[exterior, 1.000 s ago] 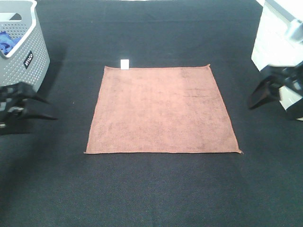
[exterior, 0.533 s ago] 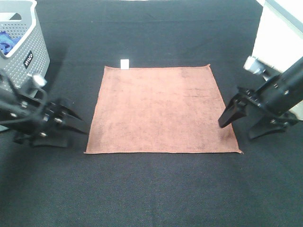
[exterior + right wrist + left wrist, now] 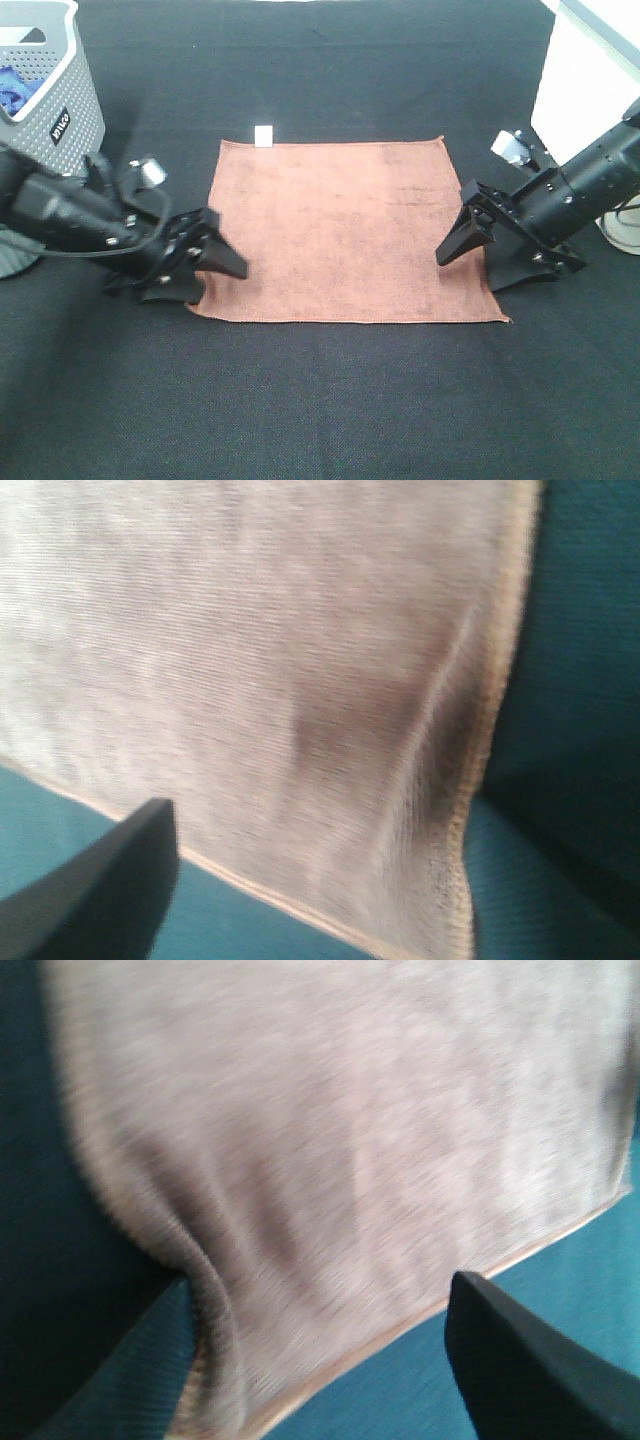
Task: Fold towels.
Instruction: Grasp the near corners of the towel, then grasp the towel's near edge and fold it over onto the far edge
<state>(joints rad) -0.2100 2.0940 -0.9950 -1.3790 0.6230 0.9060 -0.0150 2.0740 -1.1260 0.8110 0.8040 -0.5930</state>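
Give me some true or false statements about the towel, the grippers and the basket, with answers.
1. The towel lies flat, unfolded. True.
2. The left gripper and the right gripper are both open. True.
3. A blue cloth lies in the grey basket. True.
4. The left gripper hangs over the grey basket. False: it is at the towel's near left corner.
5. The white tag sits on the towel's near edge. False: it is on the far edge.

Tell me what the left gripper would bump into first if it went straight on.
The towel. The left gripper points across its near left corner, and the wrist view shows cloth bunched against it, so it seems to be touching.
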